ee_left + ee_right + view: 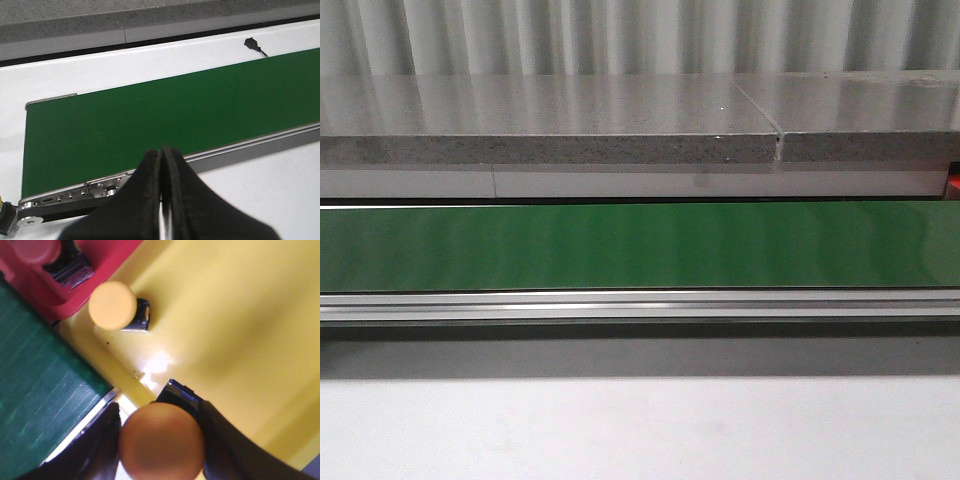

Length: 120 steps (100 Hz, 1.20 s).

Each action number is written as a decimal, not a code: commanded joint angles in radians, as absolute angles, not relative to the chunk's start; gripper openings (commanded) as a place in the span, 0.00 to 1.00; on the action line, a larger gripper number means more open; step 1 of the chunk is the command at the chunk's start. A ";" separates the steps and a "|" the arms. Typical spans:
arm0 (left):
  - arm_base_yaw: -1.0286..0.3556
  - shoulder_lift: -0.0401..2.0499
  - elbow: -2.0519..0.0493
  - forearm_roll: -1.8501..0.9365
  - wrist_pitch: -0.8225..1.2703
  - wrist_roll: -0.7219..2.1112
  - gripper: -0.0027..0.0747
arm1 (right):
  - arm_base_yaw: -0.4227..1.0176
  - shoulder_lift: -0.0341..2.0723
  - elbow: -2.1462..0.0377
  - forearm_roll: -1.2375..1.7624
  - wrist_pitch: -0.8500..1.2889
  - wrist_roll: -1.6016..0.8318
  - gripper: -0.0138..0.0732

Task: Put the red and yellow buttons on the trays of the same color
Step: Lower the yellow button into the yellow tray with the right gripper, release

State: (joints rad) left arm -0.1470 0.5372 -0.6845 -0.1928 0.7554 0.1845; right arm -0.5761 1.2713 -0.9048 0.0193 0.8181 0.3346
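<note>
R gripper (161,440) clamps a yellow button (161,441) at lower centre, over the yellow tray (240,315); a second yellow button (113,305) lies in it upper left, beside the red tray (75,290). L gripper (162,165) is closed, empty, above the green conveyor belt (165,115).

This looks like an industrial test cell or robotics lab rather than a home. A green conveyor belt (640,245) with an aluminium side rail (640,305) runs across a white table (640,430), backed by a speckled stone-like slab (550,120) and a corrugated metal wall (620,35). A yellow tray (240,315) and a red tray (107,262) sit at the belt's end, like sorting bins.
</note>
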 commanded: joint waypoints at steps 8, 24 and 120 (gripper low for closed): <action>-0.156 0.539 -0.710 -0.208 0.690 0.187 0.01 | -0.589 1.317 -0.922 0.052 0.729 0.343 0.45; -0.156 0.539 -0.710 -0.208 0.690 0.187 0.01 | -0.589 1.403 -0.922 0.074 0.688 0.343 0.45; -0.156 0.539 -0.710 -0.208 0.690 0.187 0.01 | -0.589 1.540 -0.922 0.070 0.573 0.316 0.81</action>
